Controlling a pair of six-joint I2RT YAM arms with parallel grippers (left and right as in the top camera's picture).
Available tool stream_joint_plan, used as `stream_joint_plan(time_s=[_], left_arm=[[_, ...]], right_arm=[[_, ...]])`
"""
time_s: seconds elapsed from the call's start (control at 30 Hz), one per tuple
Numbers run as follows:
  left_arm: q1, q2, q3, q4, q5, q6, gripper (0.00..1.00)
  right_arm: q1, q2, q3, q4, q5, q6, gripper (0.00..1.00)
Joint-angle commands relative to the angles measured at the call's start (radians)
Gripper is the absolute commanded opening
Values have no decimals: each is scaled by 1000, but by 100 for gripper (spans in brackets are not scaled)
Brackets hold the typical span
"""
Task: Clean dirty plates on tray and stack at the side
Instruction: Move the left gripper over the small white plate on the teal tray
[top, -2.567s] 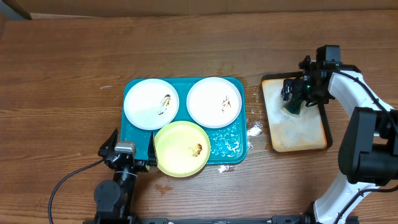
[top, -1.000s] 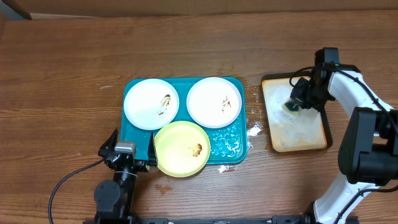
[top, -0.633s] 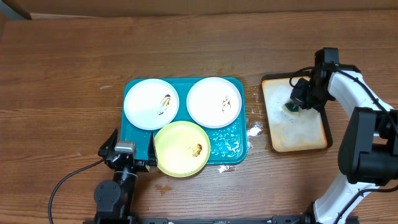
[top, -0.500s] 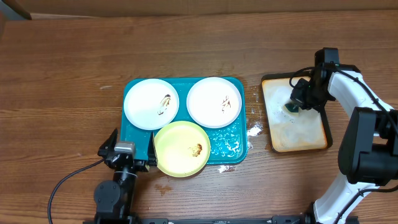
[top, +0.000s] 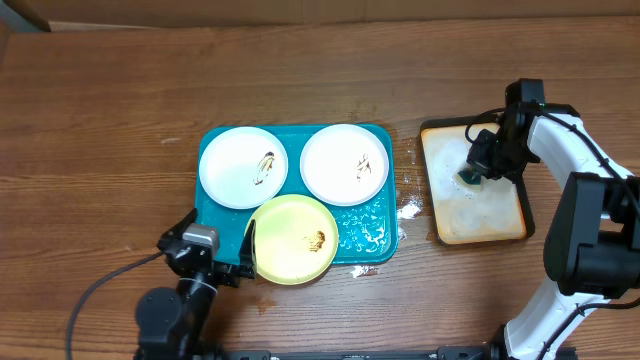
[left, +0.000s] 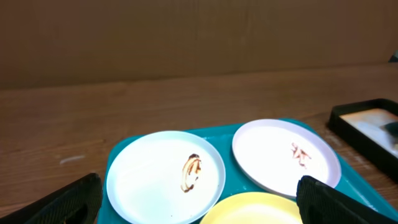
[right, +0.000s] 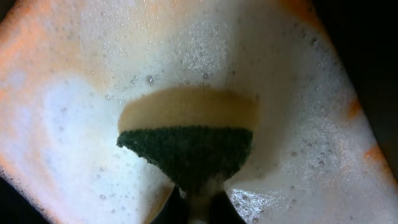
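Looking down from overhead, you see a wooden bench (top: 100, 120) with a teal tray (top: 372, 238) near its middle, wet and flecked with suds. Three plates lie inside it. A white plate (top: 243, 167) sits at the far left and a second white plate (top: 344, 164) at the far right, just beside each other. A yellow-green plate (top: 292, 239) sits in front of them, reaching the tray's near rim. Each carries a brown smear.

Your left pincer (top: 214, 248) hovers at the tray's near left corner with its jaws wide apart and nothing between them.

Well to the right, a smaller black-rimmed tray (top: 478, 215) holds foamy water. Your right pincer (top: 482, 165) is over its far end, jaws pressed together on a green sponge (right: 189, 149). The sponge is pinched into a wedge and sits in the foam.
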Motion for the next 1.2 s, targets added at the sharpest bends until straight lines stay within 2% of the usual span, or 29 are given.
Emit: stream_joint_plan(time_s=[0.0, 0.3, 0.43, 0.57, 0.7, 0.87, 1.0, 1.17], left_arm=[[5, 113, 161, -67, 17, -3, 100], [5, 577, 504, -406, 64, -44, 100], [5, 806, 655, -532, 220, -44, 100], [5, 955, 738, -555, 355, -30, 100], [5, 1025, 753, -515, 495, 26, 100], [5, 1046, 753, -478, 525, 20, 100], [5, 1046, 753, -448, 515, 45, 100], [5, 1051, 753, -433, 341, -40, 100]], right_arm=[[8, -14, 16, -11, -1, -13, 4], [8, -29, 101, -110, -1, -35, 4], [9, -31, 210, -211, -2, -49, 4], [10, -36, 326, -309, -13, -67, 4], [16, -59, 397, -378, -13, -81, 4], [43, -92, 402, -427, -12, -109, 4], [80, -92, 401, -481, -10, -112, 4], [126, -92, 401, -503, -9, -110, 4]])
